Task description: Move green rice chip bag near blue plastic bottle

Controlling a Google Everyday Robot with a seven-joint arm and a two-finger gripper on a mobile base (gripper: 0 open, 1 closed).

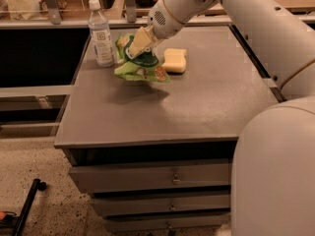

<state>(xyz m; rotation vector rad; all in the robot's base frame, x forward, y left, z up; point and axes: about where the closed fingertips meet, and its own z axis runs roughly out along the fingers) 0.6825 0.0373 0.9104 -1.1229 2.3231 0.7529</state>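
Green rice chip bag (143, 69) in opening hand (133, 50), low over desk (197, 107), btwn blue plastic bottle (101, 34) & sponge (175, 61).

One camera sits high on the robot's side of the counter (197, 112) and looks steeply down and forward across it. It is close: the robot's white body (275, 176) fills the lower right corner and the arm (246, 14) crosses the upper right. The drawers (172, 179) face the lens, and the counter's far edge lies near the top. The gripper (134, 49) is at upper centre, jaws opening at the bag (145, 70), just beside the bottle (102, 33).
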